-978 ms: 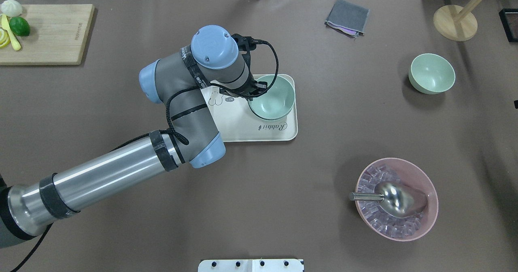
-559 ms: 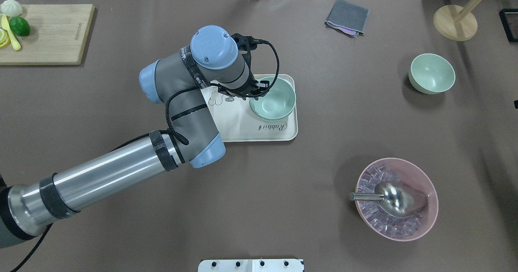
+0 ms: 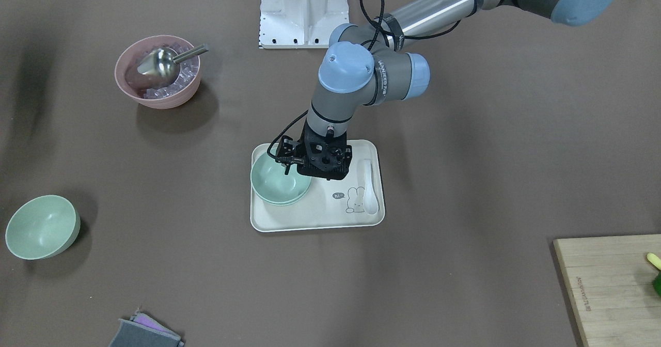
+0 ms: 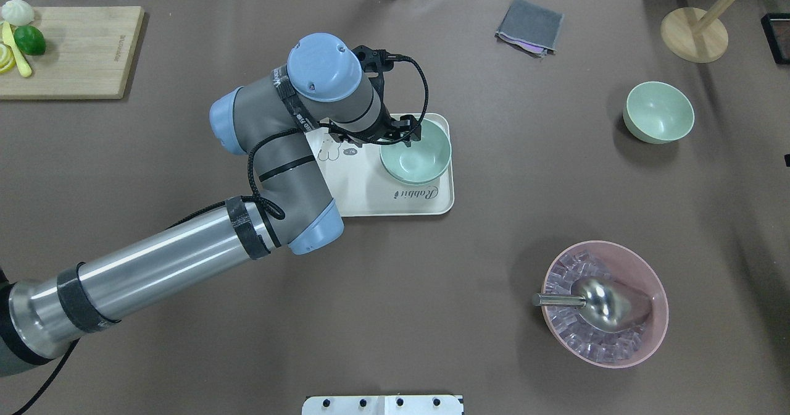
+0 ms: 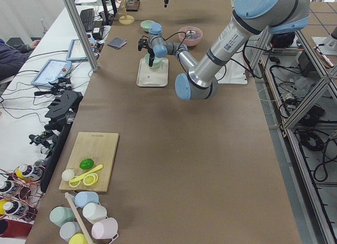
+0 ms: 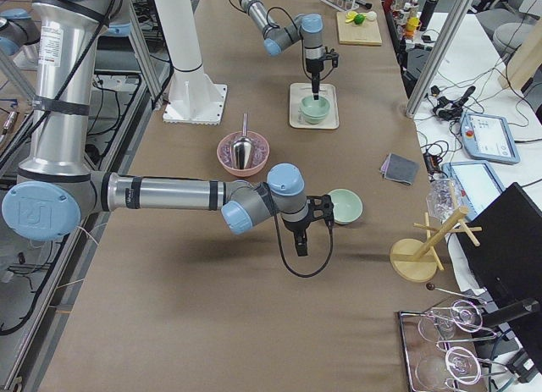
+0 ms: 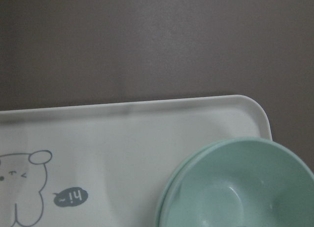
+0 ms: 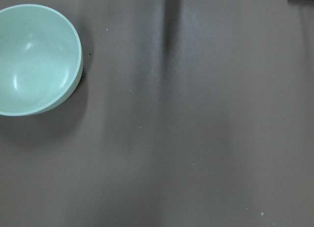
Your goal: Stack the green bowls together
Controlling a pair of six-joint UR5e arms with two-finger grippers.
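Two green bowls (image 4: 416, 152) sit nested, one inside the other, at the right end of a cream tray (image 4: 370, 192); their double rim shows in the left wrist view (image 7: 240, 188) and from the front (image 3: 279, 182). My left gripper (image 4: 404, 132) hangs open just above the stack's rim on the tray side (image 3: 285, 165) and holds nothing. A third green bowl (image 4: 658, 112) stands alone on the table at the far right (image 3: 41, 227) and fills the right wrist view's upper left corner (image 8: 34, 60). My right gripper (image 6: 299, 244) hovers next to that bowl; I cannot tell whether it is open or shut.
A pink bowl (image 4: 605, 304) of ice cubes with a metal scoop (image 4: 595, 304) stands at the front right. A white spoon (image 3: 369, 187) lies on the tray. A cutting board (image 4: 68, 50), a grey cloth (image 4: 529, 27) and a wooden stand (image 4: 694, 32) line the far edge.
The held green bowl went down into the bowl on the tray and was let go. My left arm then rose a little above the stack.
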